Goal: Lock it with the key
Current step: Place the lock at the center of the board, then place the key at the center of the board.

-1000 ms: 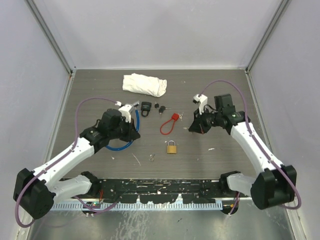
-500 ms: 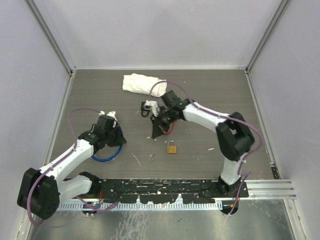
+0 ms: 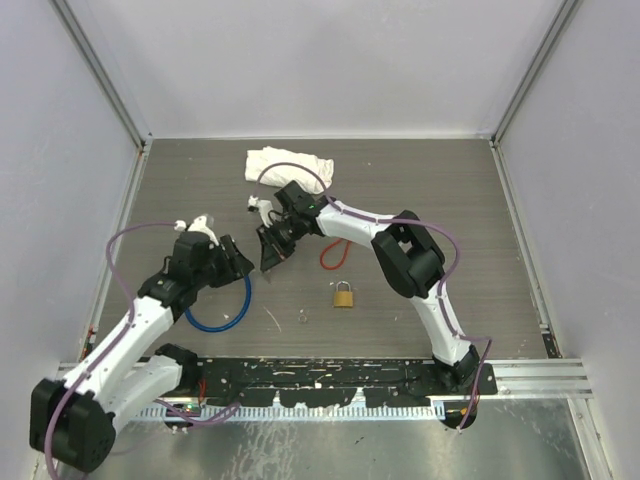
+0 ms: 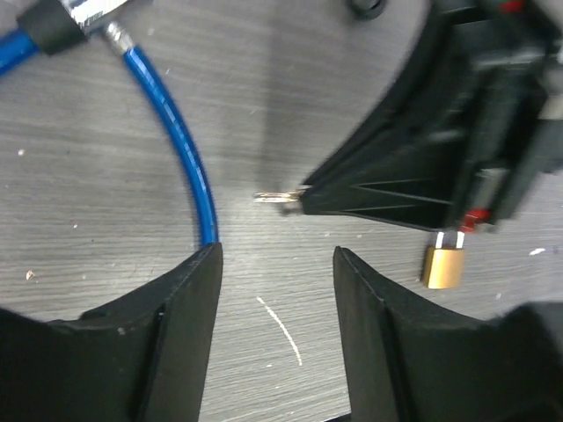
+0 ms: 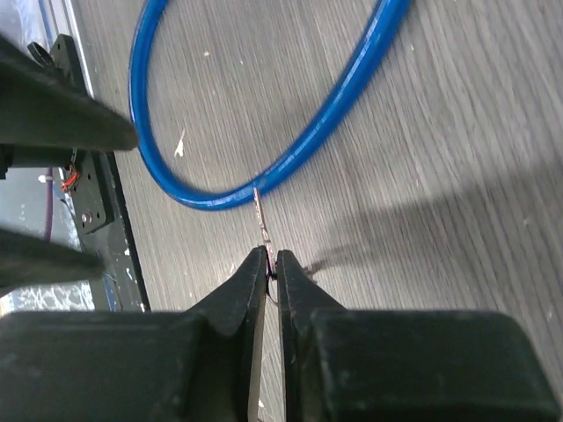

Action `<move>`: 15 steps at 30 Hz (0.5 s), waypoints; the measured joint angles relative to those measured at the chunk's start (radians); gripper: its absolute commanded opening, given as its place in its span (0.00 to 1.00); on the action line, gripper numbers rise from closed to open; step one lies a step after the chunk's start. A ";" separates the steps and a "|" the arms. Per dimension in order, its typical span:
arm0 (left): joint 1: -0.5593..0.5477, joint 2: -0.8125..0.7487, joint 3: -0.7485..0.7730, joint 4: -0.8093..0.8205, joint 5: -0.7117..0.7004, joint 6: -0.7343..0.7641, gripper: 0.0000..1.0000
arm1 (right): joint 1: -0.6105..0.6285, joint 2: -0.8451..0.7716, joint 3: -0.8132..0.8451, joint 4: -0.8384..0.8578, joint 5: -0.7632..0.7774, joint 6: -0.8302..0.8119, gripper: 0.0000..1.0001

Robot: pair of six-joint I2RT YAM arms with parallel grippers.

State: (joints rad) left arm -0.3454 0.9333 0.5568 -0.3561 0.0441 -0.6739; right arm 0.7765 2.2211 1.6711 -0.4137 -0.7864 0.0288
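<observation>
My right gripper (image 3: 270, 260) (image 5: 272, 264) is shut on a small silver key (image 5: 261, 218), whose blade points out beyond the fingertips towards the blue cable lock (image 5: 264, 180). The key (image 4: 278, 198) also shows in the left wrist view, sticking out of the black right gripper (image 4: 396, 180). The blue cable lock (image 3: 218, 312) lies looped on the table, with its metal end (image 4: 81, 12) at the top left of the left wrist view. My left gripper (image 3: 238, 264) (image 4: 275, 303) is open and empty, just above the table beside the cable (image 4: 180, 149).
A brass padlock (image 3: 343, 295) (image 4: 442, 265) lies near the middle of the table. A red cable loop (image 3: 334, 256) lies behind it. A white cloth (image 3: 290, 168) lies at the back. A small metal piece (image 3: 304, 316) lies left of the padlock.
My right arm has swung far left across the table with the key, to the blue cable. My left gripper has drawn back left and the blue cable has shifted nearer.
</observation>
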 measured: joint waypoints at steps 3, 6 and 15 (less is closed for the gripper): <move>0.000 -0.117 0.006 -0.015 -0.004 0.005 0.69 | 0.016 0.013 0.043 0.000 0.007 0.005 0.30; 0.000 -0.246 0.019 -0.035 -0.013 0.014 0.82 | 0.023 0.013 0.069 -0.016 0.014 0.000 0.42; 0.001 -0.557 0.056 -0.061 0.015 0.037 0.98 | 0.016 -0.078 0.073 -0.145 0.130 -0.177 0.55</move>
State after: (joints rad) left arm -0.3447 0.3759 0.6125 -0.4168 0.0593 -0.6373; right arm 0.7925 2.1433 1.7443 -0.5583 -0.6559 -0.1482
